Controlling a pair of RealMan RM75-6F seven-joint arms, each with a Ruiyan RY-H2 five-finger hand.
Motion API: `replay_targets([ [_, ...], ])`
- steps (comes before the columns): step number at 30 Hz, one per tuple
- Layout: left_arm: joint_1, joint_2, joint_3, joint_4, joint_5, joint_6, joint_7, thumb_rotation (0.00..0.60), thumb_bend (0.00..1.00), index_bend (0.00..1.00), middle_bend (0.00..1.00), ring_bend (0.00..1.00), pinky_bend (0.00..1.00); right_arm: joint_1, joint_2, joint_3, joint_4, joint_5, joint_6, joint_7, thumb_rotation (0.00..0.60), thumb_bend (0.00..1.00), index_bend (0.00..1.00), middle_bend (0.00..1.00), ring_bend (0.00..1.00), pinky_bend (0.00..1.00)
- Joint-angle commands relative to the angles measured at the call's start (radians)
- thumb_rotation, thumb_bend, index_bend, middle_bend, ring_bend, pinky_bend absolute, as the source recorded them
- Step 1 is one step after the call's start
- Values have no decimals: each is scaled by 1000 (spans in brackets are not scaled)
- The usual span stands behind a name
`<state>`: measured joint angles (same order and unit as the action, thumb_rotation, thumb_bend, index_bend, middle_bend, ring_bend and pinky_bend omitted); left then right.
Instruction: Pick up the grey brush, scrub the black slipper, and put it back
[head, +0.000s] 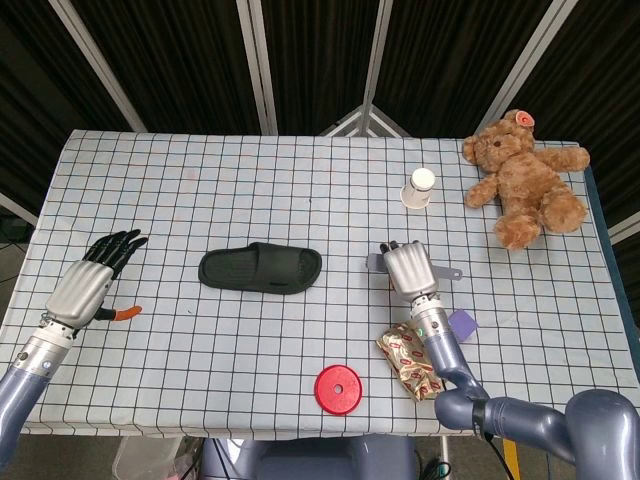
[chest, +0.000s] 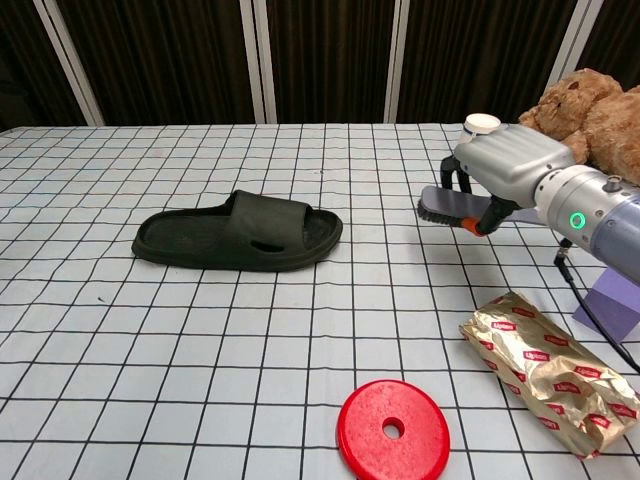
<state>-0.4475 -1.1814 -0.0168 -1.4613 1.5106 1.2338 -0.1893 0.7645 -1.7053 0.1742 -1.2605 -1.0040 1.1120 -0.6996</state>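
Observation:
The black slipper (head: 260, 268) (chest: 240, 233) lies on its sole mid-table, with no hand on it. My right hand (head: 408, 269) (chest: 505, 171) grips the grey brush (head: 378, 262) (chest: 448, 204), bristles down, well to the right of the slipper and close above the cloth. The brush's handle tip (head: 452, 272) pokes out to the right of the hand. My left hand (head: 93, 281) hovers far left near the table edge, fingers spread and holding nothing; the chest view does not show it.
A white paper cup (head: 420, 187) and a brown teddy bear (head: 526, 180) stand at the back right. A purple block (head: 461, 324), a foil snack packet (head: 407, 359) and a red disc (head: 337, 389) lie near the front. The checked tablecloth (head: 250, 180) covers the table.

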Motion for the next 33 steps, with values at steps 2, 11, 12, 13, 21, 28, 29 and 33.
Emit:
replay_targets([
  [2,1,-7,2,7,-5,-13,4,600,166,0,0,0,78,-18,-4,-23,37,-9,-18,21,600,501,789,670,617,569],
  [11,-8,-23,-3,19,-18,-49,10,600,167,0,0,0,78,-21,5,-40,40,-5,-73,6,600,501,308,433,434,432],
  [12,-9,-25,-4,21,-19,-52,10,600,167,0,0,0,78,-20,9,-42,30,7,-83,-7,600,501,222,392,406,414],
  [13,-9,-26,-4,22,-19,-54,10,600,167,0,0,0,78,-20,12,-42,24,13,-88,-14,600,501,158,360,386,403],
  [21,-11,-36,-3,36,-21,-72,6,600,166,0,0,0,78,-19,21,-46,-16,53,-114,-56,600,501,0,241,293,351],
  [28,-4,-30,-4,39,-16,-62,-6,600,166,0,0,0,78,-19,49,-33,-81,58,-90,-72,600,501,0,192,231,318],
  [29,-3,-28,-4,38,-13,-59,-9,600,166,0,0,0,78,-21,58,-30,-101,59,-82,-77,600,501,0,187,225,313],
  [33,5,-20,-3,28,-3,-42,-13,600,166,0,0,0,78,-29,94,-24,-178,55,-46,-92,600,502,0,153,178,271],
])
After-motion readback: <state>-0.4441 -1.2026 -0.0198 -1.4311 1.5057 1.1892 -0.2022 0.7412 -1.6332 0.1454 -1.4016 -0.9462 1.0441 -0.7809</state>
